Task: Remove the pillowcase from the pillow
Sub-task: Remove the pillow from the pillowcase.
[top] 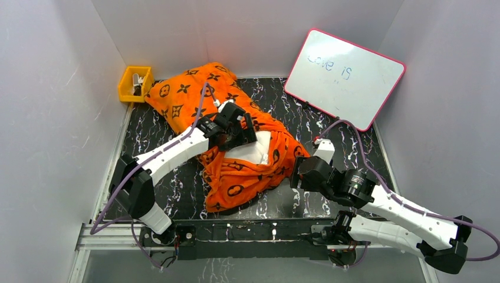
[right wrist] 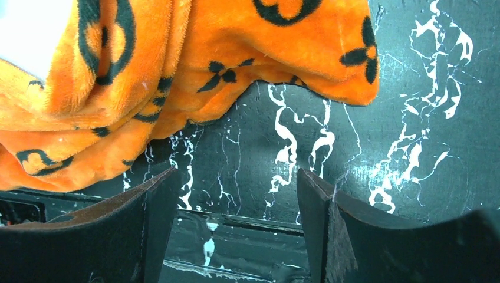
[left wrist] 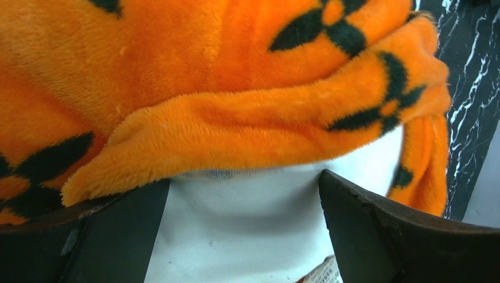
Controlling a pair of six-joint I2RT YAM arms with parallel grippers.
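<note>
Near edge: the arms are bolted here, and the left arm base (top: pixel 156 221) sits closest to the lens. I log left to right from there.

Far-left corner: yellow bin (top: pixel 125 89) with small items inside that I cannot identify. It is not part of the job.

Left end effector (top: pixel 236 127): fingers fully apart, nothing clamped. In its wrist view the two fingers straddle bare white pillow (left wrist: pixel 236 236). The rolled hem of the pillowcase (left wrist: pixel 247 124) lies just beyond the tips.

The pillowcase lies diagonally across the bench (top: pixel 330 135), from the far-left corner toward centre-near. Its mouth is open at the near-right end, where a patch of pillow shows. I judge the rest is inside the cover.

Right end effector (top: pixel 302 174): fingers apart and empty, well above bare bench just beside the cover's near-right edge. As far as I can tell it is not touching the cover.

Far right: pink-framed whiteboard (top: pixel 345 76), propped in the corner, apart from the cover.

Handling judgement:
- The fleece looks soft, limp and light, and thick enough to bunch between the pads, so I expect a good grip with little slip.
- The pillow is plump and compressible and will likely drag along with the cover unless pinned.
- I would take the cover by the thick rolled hem at the mouth and hold the pillow by its exposed end.
- Risk: pinching both layers together.
</note>
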